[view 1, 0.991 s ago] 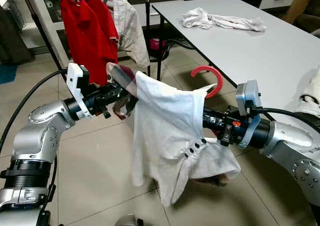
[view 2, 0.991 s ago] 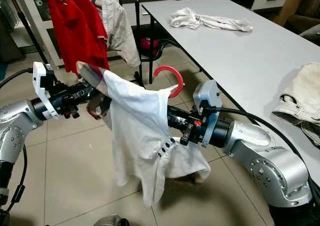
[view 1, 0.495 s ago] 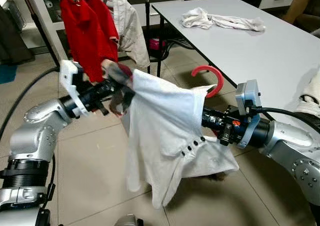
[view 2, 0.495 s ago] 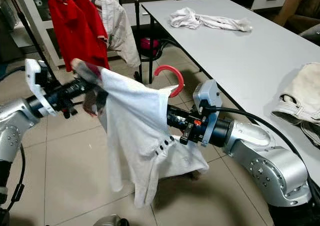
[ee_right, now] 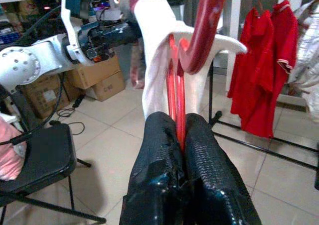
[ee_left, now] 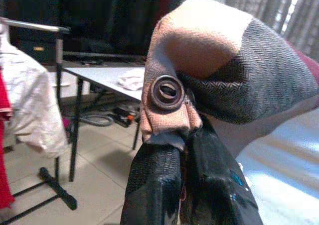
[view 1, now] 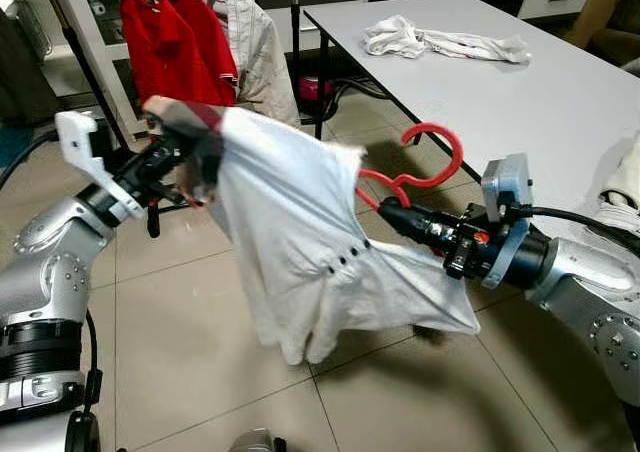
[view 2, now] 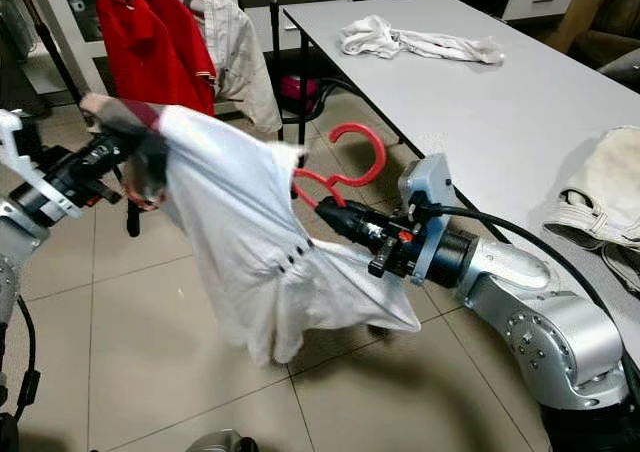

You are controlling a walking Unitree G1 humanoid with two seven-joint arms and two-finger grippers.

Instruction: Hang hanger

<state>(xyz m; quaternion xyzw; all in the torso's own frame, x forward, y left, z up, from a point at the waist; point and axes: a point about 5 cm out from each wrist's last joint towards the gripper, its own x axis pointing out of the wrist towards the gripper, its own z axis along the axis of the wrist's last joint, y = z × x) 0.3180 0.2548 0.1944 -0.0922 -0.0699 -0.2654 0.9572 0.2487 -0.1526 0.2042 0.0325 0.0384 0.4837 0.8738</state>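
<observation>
A long white desk [view 1: 560, 102] stands at the robot's right, carrying a crumpled white cloth [view 1: 440, 40] at its far end, and beyond it red shirts [view 1: 180, 37] hang on a rack. In front of the robot a white button-up garment [view 1: 300, 242] is stretched in the air between both arms above the tiled floor. The red plastic hanger [view 1: 420, 167] pokes out of the garment's neck, hook upward, one of its shoulder arms pinched between the closed fingers of the right end effector [ee_right: 180, 145]. The left end effector [ee_left: 187, 150] is clamped on the garment's checked cuff [ee_left: 224, 70], beside a snap button [ee_left: 167, 91].
</observation>
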